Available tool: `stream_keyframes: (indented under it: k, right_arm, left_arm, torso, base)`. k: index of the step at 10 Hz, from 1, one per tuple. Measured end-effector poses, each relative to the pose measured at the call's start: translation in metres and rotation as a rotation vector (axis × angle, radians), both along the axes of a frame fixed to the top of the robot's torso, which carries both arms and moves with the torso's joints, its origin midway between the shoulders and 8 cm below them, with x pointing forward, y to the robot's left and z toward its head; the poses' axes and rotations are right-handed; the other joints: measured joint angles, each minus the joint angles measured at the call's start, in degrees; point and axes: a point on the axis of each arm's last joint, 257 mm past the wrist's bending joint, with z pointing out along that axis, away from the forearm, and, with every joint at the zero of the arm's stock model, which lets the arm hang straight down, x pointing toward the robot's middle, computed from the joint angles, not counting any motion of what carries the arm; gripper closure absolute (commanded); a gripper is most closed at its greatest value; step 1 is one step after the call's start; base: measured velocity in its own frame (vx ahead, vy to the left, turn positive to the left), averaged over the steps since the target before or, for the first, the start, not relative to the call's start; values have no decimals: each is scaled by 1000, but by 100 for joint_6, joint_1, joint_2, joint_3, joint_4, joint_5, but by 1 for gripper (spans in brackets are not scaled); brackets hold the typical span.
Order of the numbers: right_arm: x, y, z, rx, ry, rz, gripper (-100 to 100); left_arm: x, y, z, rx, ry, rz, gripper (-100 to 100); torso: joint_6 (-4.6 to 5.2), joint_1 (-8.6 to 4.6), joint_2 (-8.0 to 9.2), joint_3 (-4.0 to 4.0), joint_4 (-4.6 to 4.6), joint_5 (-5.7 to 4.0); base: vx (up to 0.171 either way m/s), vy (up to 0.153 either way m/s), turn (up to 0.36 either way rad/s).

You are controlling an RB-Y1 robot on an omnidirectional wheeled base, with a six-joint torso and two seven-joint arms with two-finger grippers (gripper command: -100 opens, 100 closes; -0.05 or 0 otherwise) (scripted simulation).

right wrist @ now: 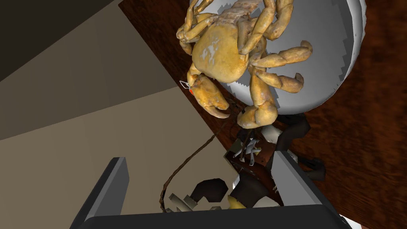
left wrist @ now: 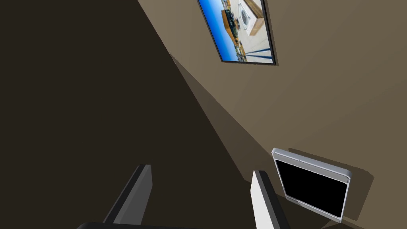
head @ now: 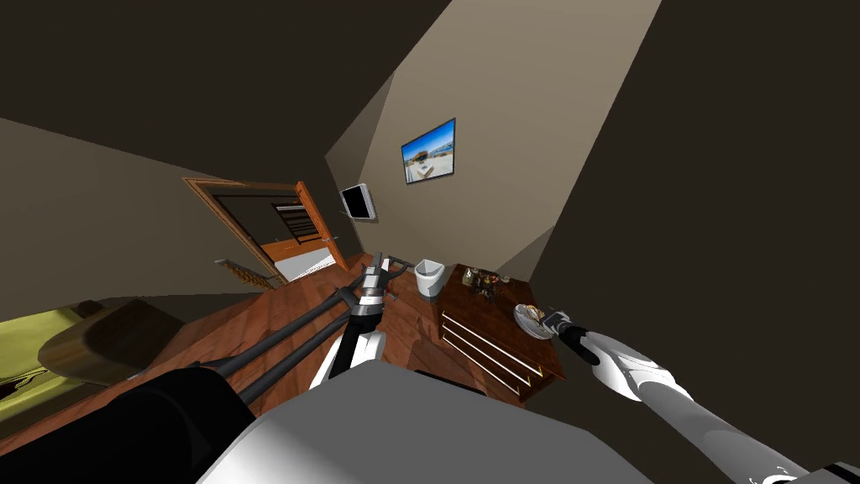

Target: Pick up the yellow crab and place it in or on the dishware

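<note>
Right jaws: apart, empty, small clutter (right wrist: 254, 151) well beyond the fingers (right wrist: 296, 181), on the wood surface (right wrist: 373, 151). Straight ahead, nearer than the clutter: yellow crab (right wrist: 222, 51), body on the pale dish (right wrist: 338, 59), claws over its rim twd the jaws. Looks placed already. Left jaws apart, empty, well off over the floor (head: 411, 332).

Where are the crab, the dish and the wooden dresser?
crab (right wrist: 218, 55), right wrist view, middle of its shell.
dish (right wrist: 330, 71), right wrist view, bare inner surface.
wooden dresser (head: 485, 307), head view, its top.
</note>
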Motion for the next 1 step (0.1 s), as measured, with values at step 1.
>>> stream_keyframes:
  k: [1]
  right_arm:
    - [0, 0, 0, 0, 0, 0, 0]
  left_arm:
    - [0, 0, 0, 0, 0, 0, 0]
  torso:
    - [0, 0, 0, 0, 0, 0]
  base:
    - [0, 0, 0]
